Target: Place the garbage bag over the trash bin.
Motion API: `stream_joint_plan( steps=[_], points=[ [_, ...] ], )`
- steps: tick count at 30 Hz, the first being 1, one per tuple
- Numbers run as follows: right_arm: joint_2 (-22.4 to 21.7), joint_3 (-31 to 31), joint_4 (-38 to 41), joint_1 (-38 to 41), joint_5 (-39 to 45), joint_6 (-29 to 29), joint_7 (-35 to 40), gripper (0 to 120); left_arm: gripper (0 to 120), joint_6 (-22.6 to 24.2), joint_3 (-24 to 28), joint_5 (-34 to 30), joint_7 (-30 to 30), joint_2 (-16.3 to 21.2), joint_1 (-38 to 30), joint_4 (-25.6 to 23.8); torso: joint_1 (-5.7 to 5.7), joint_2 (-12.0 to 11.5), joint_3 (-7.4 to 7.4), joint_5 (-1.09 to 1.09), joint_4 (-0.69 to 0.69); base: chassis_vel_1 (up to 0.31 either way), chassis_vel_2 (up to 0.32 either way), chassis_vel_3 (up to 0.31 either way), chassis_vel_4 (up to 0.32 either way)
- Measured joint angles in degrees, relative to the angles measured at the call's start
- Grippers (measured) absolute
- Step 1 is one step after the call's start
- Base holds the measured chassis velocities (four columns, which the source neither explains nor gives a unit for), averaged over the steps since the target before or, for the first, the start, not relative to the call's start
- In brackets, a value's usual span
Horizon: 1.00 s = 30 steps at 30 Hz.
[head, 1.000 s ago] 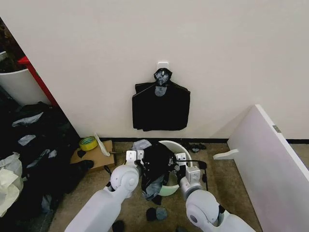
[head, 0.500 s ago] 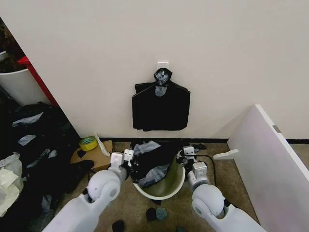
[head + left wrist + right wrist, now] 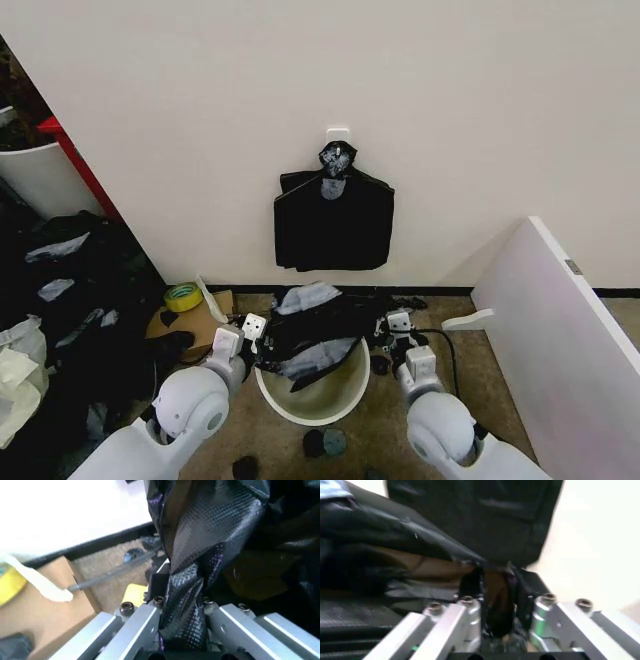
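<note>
The trash bin (image 3: 345, 398), a round white bucket, stands on the floor in front of me in the head view. The garbage bag (image 3: 318, 322), black and crinkly, is stretched across the far part of the bin's rim between both grippers. My left gripper (image 3: 250, 335) is shut on the bag's left edge beside the bin. My right gripper (image 3: 397, 323) is partly open at the bag's right edge. In the left wrist view the bag (image 3: 200, 547) runs up from between the left gripper's (image 3: 182, 605) fingers. In the right wrist view a fold of the bag (image 3: 395, 532) is in the right gripper (image 3: 500, 605).
A flat black bundle (image 3: 335, 222) hangs on the wall behind the bin. A yellow tape roll (image 3: 183, 296) and cardboard (image 3: 200, 322) lie to the left, past them a dark pile (image 3: 70, 320). A white board (image 3: 560, 340) leans at the right. Small black scraps (image 3: 324, 441) lie near the bin.
Both grippers have moved apart and up, pulling the bunched bag out wide across the bin's far rim. More of the bin's inside shows now.
</note>
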Motion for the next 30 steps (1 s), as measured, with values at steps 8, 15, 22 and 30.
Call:
stream_joint_plan(
  steps=[8, 15, 22, 30],
  points=[
    [-5.3, 0.7, -2.4, 0.5, -14.7, 16.0, -11.6, 50, 1, -6.4, -0.4, 7.4, 3.9, 2.1, 1.6, 1.1, -0.01, 0.0, 0.0, 0.02, 0.02, 0.0, 0.0, 0.0, 0.0],
    [-5.3, 1.6, -5.4, 1.1, -27.7, 21.0, -13.5, 74, 1, -8.6, -0.2, 10.0, 4.7, 2.5, 1.6, 1.5, -0.01, 0.0, 0.0, 0.01, 0.02, 0.0, 0.0, 0.0, 0.0],
    [-4.3, 1.7, -8.0, 2.8, -32.0, 23.7, -17.9, 97, 1, -10.9, 0.9, 13.7, 5.5, 2.9, 1.3, 2.5, 0.0, 0.0, 0.0, 0.0, 0.02, 0.0, 0.0, 0.0, 0.0],
    [-3.1, 1.6, -9.7, 4.3, -33.4, 25.9, -23.2, 73, 1, -12.5, 1.8, 16.8, 6.3, 3.0, 1.2, 3.3, 0.0, 0.0, 0.0, 0.0, 0.02, 0.0, 0.0, 0.0, 0.0]
  ],
)
